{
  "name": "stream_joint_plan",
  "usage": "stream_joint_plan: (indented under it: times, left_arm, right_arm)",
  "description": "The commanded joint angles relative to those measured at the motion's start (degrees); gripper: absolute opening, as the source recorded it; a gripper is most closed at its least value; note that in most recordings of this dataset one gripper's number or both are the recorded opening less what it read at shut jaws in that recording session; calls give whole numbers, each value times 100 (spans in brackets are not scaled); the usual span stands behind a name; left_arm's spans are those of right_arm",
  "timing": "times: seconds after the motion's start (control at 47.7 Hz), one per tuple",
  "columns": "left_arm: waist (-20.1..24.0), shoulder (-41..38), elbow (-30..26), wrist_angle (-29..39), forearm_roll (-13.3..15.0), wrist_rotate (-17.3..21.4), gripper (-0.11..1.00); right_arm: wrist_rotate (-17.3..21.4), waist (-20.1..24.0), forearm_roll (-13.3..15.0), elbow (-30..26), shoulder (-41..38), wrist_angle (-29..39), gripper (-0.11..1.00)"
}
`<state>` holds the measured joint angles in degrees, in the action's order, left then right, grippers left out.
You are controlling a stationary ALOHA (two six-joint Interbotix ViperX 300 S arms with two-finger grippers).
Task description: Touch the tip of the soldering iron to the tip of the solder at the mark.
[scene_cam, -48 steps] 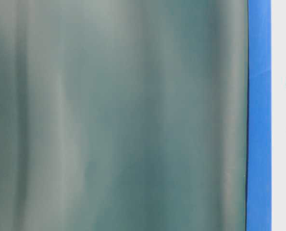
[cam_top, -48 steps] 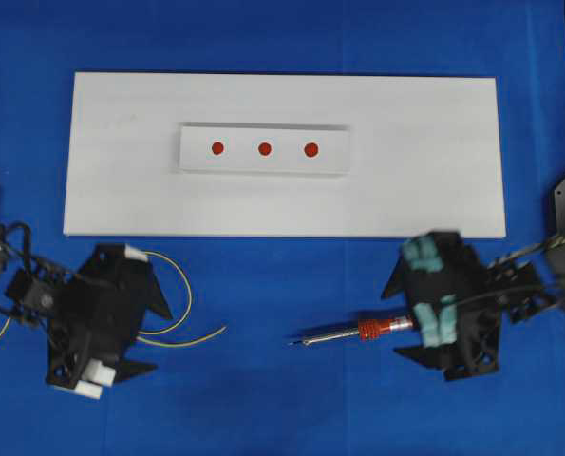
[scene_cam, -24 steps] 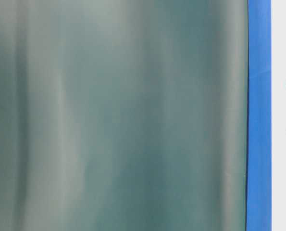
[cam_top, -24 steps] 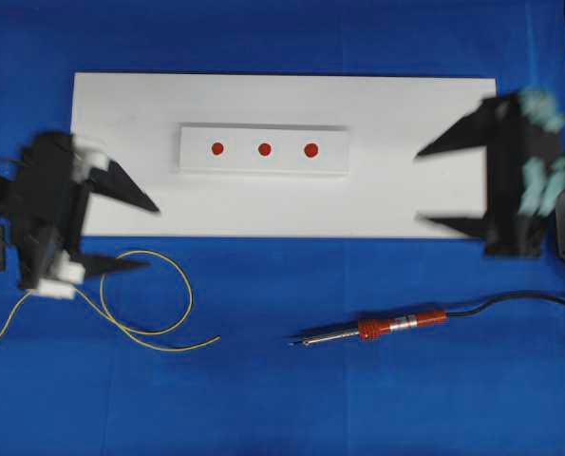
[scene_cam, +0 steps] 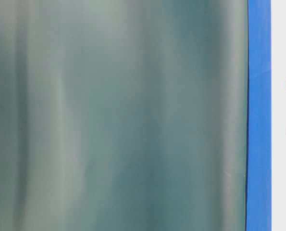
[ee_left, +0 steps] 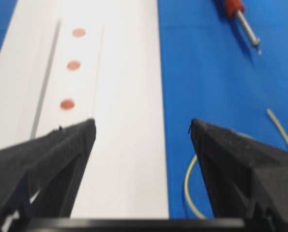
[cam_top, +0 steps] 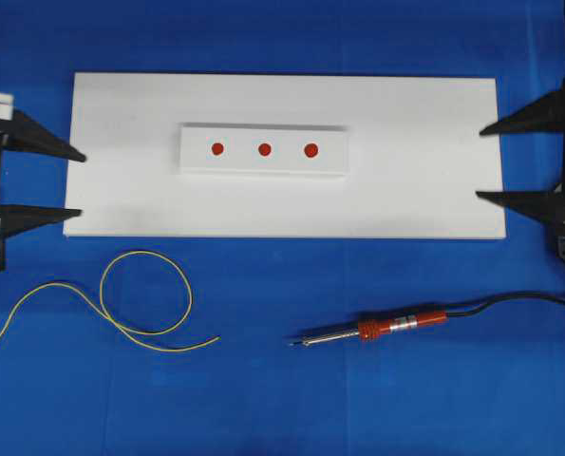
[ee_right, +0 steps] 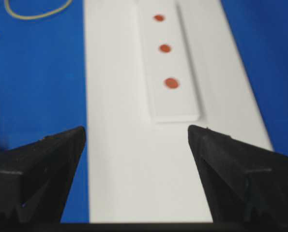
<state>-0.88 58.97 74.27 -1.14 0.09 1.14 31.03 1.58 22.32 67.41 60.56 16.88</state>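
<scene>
Looking down from overhead, we've got the blue table (cam_top: 282, 399) with a long white board (cam_top: 424, 142) across the upper middle, its near edge running straight from side to side. A smaller raised white strip (cam_top: 263, 163) sits on the board, with three red dots; the middle one (cam_top: 264, 149) is roughly centered on it.

Both task things lie on the blue strip in front of the board. The solder (cam_top: 147, 294) curls in a loop at lower left, one free end pointing right, the other trailing off the left edge. The soldering iron (cam_top: 377, 328) lies flat at lower right, silver tip pointing left toward the solder's end, cord (cam_top: 519, 299) running off to the right. There's a clear gap between the two tips.

Our left end effector (cam_top: 76, 183) sits at the board's left edge, jaws spread wide, holding nothing. The right end effector (cam_top: 483, 163) mirrors it at the right edge, also wide apart and empty. Both point inward, level, well apart from the iron and solder.

The table-level view is mostly a blurry grey-green surface.
</scene>
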Motion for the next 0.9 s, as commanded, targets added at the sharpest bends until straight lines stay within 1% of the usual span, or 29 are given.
stream_joint_plan:
  times: [0.0, 0.105, 0.273, 0.336, 0.881]
  left_arm:
    - [26, 308, 149, -53, -18, 9, 74]
    - [18, 668, 396, -26, -18, 18, 74]
    - [26, 1028, 712, -9, -18, -18, 74]
    - [26, 1090, 712, -9, -18, -44, 74]
    - [26, 1072, 721, 9, -18, -53, 74]
  right_arm:
    - [35, -26, -9, 220, 0, -448, 81]
    - [79, -105, -18, 624, -62, -1055, 81]
    - [167, -334, -114, 1072, -88, -1635, 81]
    - [202, -369, -132, 1143, -88, -1670, 81]
    - [202, -378, -105, 1134, -79, -1626, 81]
